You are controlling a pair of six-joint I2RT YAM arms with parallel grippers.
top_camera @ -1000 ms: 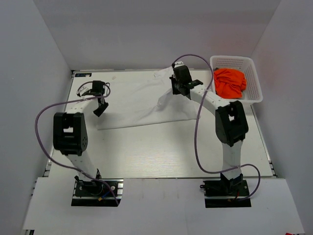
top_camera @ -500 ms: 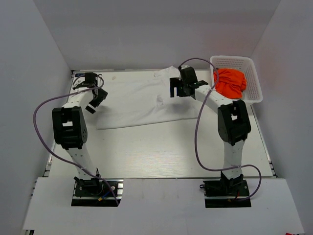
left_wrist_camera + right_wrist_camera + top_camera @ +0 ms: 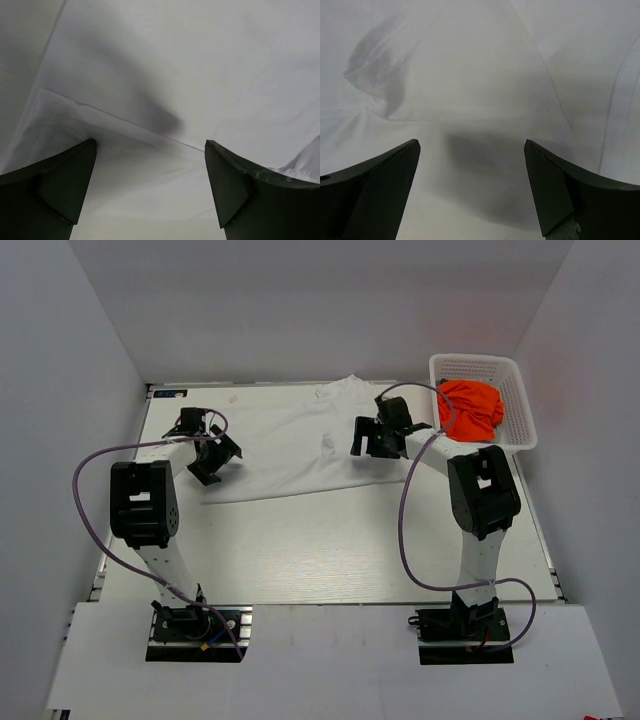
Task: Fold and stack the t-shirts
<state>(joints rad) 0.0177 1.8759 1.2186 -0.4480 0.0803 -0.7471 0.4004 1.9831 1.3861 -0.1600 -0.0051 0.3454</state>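
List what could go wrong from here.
1. The left gripper and right gripper hang open over the white shirt; closing may pinch only one layer.
2. The pucker near the right gripper could get folded in as a crease.
3. The right arm's cable loops close to the basket and might snag it.

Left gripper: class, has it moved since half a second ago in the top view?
Yes. The left gripper has swung right, away from the table's left edge, over the white t-shirt's left end.

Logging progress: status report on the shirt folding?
Left gripper open, right gripper open, both over white t-shirt. Shirt spread out, wrinkled. Orange t-shirt in basket. Nothing blocking.
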